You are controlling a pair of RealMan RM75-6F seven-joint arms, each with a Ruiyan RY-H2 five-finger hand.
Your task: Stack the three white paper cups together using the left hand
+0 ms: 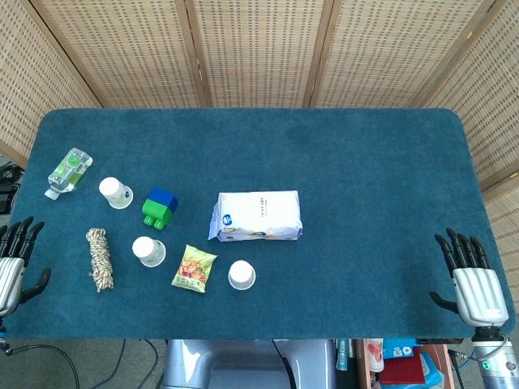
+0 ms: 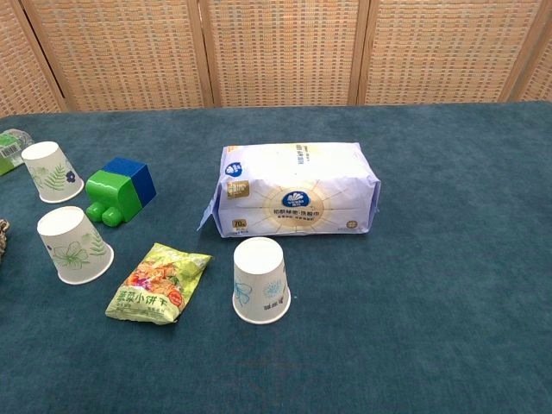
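Observation:
Three white paper cups stand upside down on the blue table. One cup [image 1: 116, 192] [image 2: 52, 172] is at the far left, a second cup [image 1: 148, 251] [image 2: 72, 245] is nearer the front, and a third cup [image 1: 242, 275] [image 2: 260, 280] stands in front of the tissue pack. My left hand [image 1: 16, 263] hovers above the table's left front edge, fingers spread, holding nothing. At the right front edge hovers my right hand [image 1: 470, 279], also spread and holding nothing. Neither hand shows in the chest view.
A white tissue pack [image 1: 257, 216] [image 2: 297, 191] lies mid-table. A green and blue block [image 1: 159, 207] [image 2: 121, 190], a snack packet [image 1: 194, 268] [image 2: 158, 282], a coil of rope [image 1: 100, 258] and a small bottle [image 1: 68, 172] surround the cups.

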